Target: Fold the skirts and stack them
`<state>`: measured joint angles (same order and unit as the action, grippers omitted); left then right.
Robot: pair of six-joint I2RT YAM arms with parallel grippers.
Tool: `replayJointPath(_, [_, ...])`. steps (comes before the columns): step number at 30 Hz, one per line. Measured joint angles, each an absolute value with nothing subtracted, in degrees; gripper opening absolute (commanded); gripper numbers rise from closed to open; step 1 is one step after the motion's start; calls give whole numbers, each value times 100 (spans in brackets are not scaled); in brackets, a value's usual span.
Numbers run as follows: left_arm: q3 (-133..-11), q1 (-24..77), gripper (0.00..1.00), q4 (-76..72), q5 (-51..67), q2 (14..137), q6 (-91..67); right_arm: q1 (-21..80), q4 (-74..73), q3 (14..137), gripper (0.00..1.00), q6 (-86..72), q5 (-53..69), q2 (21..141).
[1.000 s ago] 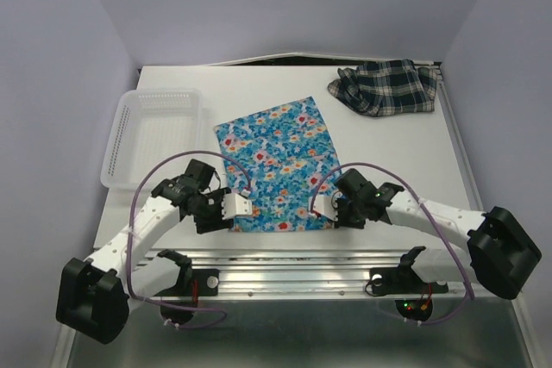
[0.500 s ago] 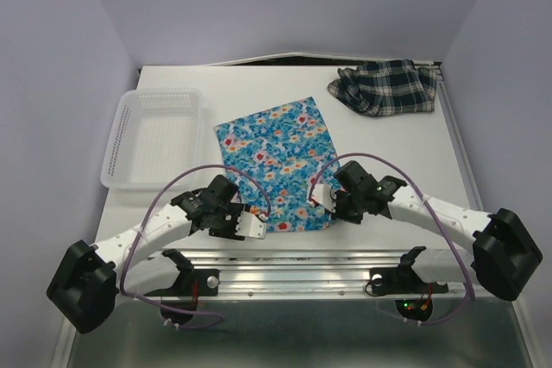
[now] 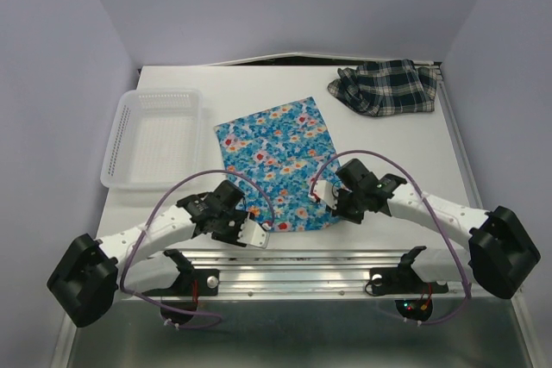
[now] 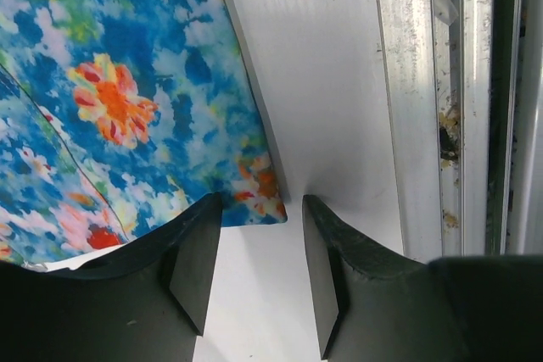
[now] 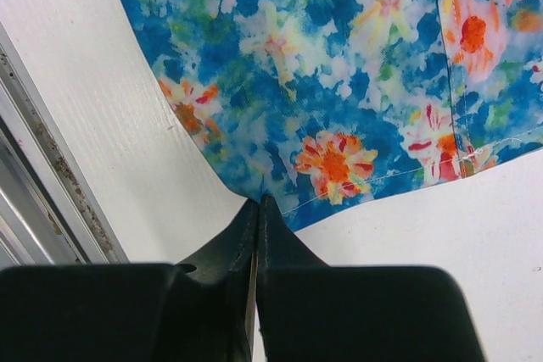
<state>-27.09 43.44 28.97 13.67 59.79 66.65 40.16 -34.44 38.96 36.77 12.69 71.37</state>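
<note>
The blue floral skirt [image 3: 274,161] lies flat mid-table. My left gripper [image 3: 259,235] is at its near left corner, jaws open. In the left wrist view the corner of the skirt [image 4: 127,99] sits right at the tips of my left gripper [image 4: 261,203], with bare table between the fingers [image 4: 193,269]. My right gripper [image 3: 321,199] is at the near right corner. Seen from the right wrist, the right gripper [image 5: 257,203] is shut on the hem corner of the floral skirt [image 5: 339,65]. The plaid skirt [image 3: 385,85] lies crumpled at the far right.
A white lattice basket [image 3: 121,140] stands at the left side of the table. A metal rail [image 3: 293,260] runs along the near edge, also showing as a rail [image 4: 416,125] in the left wrist view. Purple cables loop above both arms.
My left arm has swung right and nearer, from the skirt's left edge to its near left corner, and its jaws have narrowed a little. The right gripper has barely moved.
</note>
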Motion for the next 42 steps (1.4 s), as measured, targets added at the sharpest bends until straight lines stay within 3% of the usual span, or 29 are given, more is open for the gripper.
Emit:
replayJointPath(3, [-2714,4397,46,2832,1358,6051,6657,3975,-3448,3896,1,3638,1299,7137])
replayJointPath(9, [-2759,4429,0,2408,1201,6359,6512,3970,-3514,3896,1,3570,1385,7105])
replayJointPath(19, [-2838,4429,0,2617,1240,5295,6379,3903,-4416,4324,1,3448,1446,6173])
replayJointPath(28, [-3767,4429,0,3767,1691,4670,6093,3903,-5640,5363,1,3382,1330,5454])
replayJointPath(35, [-4860,4429,0,4748,2069,4235,5808,3903,-6462,6558,1,3059,1387,5406])
replayJointPath(42, [-5146,4327,0,4737,2014,4228,4978,3903,-6034,7102,1,3173,764,5931])
